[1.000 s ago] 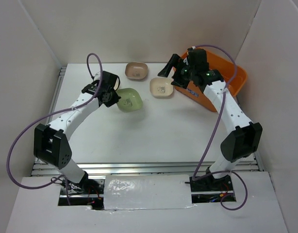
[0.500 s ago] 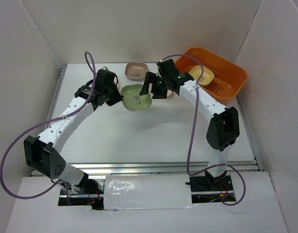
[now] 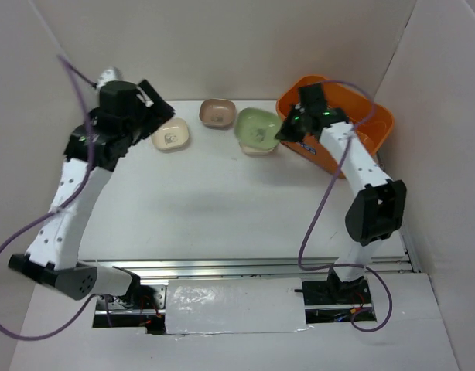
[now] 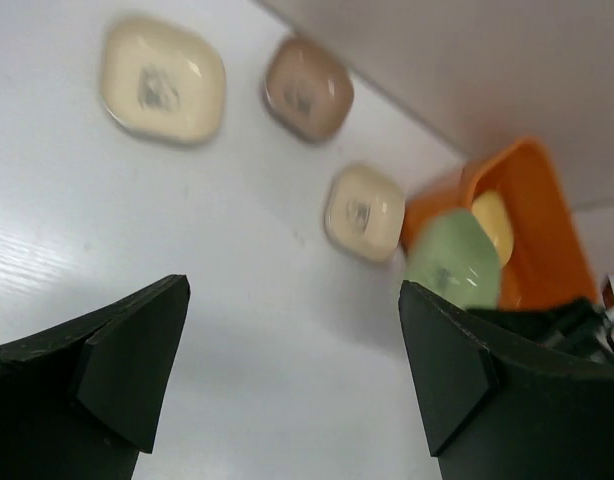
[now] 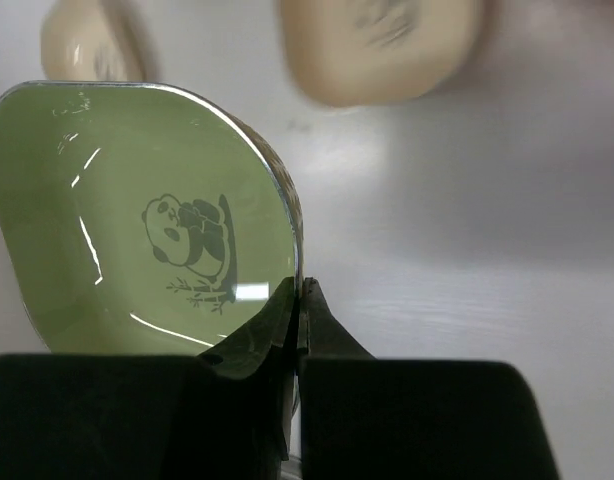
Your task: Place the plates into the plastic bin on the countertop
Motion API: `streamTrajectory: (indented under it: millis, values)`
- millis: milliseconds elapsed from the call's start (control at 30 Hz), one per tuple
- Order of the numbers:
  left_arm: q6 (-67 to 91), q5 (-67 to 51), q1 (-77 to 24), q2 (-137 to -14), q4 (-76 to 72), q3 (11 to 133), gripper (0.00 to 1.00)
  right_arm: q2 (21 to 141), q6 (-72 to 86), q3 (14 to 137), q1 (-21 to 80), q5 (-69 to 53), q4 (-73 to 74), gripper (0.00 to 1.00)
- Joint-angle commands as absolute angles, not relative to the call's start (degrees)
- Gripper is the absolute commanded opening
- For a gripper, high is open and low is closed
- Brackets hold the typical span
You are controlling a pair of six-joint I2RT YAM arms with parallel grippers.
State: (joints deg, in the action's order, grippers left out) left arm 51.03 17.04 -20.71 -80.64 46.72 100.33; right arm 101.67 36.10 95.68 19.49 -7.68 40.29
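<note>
1. The orange perforated plastic bin (image 3: 377,124) is to be entered over its left wall.
2. The green rounded-square panda plate (image 5: 137,200), held just beside the bin, is carried level.
3. The right gripper (image 5: 299,295), clamped on the plate's rim, is opened only low inside the bin.
4. The left gripper (image 4: 292,340) stands spread and empty.

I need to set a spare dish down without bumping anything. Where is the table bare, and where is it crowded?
Bare: the middle and near countertop, in front of the plate row. Crowded: the far edge, where the cream plate, brown plate and second cream plate sit, with the right tool holding the green plate by the orange bin.
</note>
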Motion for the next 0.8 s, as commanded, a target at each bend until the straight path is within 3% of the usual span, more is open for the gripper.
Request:
streamTrajectory:
  millis: [0,133,333,500,767]
  values:
    - [48.17,24.96,-16.62,-73.13,50.45,104.15,0.99,93.52,37.62,102.53,8.46,-2.99,43.23,0.0]
    - [46.06,21.37,-12.84,-70.58,48.78,96.61,0.99,100.25,37.71,112.75,-4.54,-3.95,48.77,0.0]
    - [41.67,7.23,-7.31,-70.39,42.82,88.25,0.99,114.14,39.28,126.1,-11.41,-2.63,51.24,0.0]
    - [35.79,-6.74,-1.15,-77.68,45.78,94.55,0.99,121.27,40.78,129.29,-12.83,-5.19,50.19,0.02]
    - [32.08,-11.87,5.89,-84.82,50.36,99.67,0.99,127.96,40.08,129.37,-13.27,-4.66,45.53,0.0]
